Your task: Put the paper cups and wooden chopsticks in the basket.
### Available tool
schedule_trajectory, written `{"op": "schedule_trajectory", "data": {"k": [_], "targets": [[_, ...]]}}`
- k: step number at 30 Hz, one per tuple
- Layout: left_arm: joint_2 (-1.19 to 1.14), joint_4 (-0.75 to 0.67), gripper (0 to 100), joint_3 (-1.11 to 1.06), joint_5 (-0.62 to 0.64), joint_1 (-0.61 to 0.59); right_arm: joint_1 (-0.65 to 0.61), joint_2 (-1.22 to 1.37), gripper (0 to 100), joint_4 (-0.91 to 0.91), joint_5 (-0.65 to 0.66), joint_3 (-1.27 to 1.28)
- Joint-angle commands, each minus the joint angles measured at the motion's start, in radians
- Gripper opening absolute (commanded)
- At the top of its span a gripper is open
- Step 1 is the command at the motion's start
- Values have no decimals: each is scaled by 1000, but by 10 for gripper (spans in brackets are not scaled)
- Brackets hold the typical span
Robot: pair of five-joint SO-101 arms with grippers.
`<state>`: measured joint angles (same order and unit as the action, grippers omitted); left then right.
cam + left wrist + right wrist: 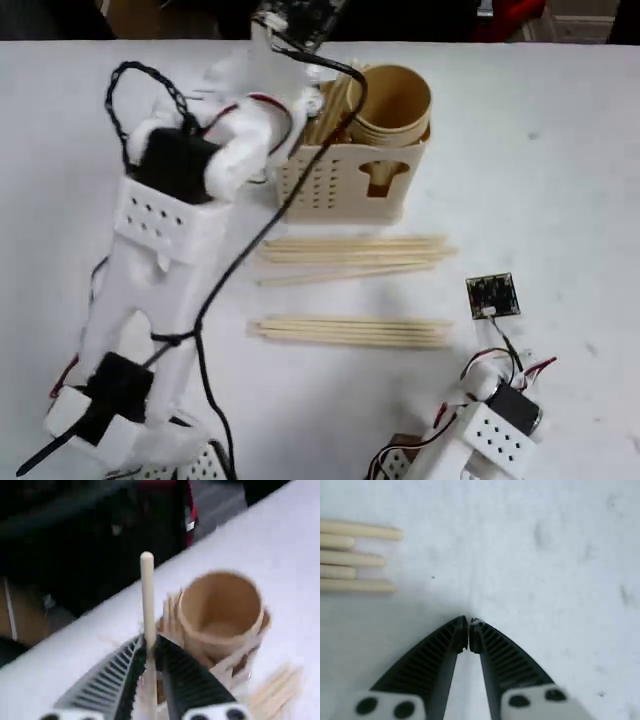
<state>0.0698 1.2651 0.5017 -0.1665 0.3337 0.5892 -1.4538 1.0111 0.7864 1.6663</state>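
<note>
one chopstick (147, 595) in left fingers (186, 676); one basket (335, 188); two chopstick bundles (350, 250) on table (560, 150).

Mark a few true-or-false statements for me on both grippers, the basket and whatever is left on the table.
1. The left gripper is shut on a chopstick by the basket. True.
2. The basket holds no cups. False: paper cups stand nested in it, beside chopsticks already inside.
3. Every chopstick is off the table. False: two bundles of chopsticks lie flat in front of the basket.
4. The right gripper is shut with nothing in it, over bare table near the ends of one bundle. True.
</note>
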Motion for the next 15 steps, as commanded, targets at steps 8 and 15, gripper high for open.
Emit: {"op": "schedule_trajectory", "data": {"k": [8, 15], "targets": [[38, -390, 23, 37, 25, 67, 19, -5, 24, -16, 12, -3], [-2, -548, 23, 3, 23, 42, 19, -5, 24, -16, 12, -3]]}}
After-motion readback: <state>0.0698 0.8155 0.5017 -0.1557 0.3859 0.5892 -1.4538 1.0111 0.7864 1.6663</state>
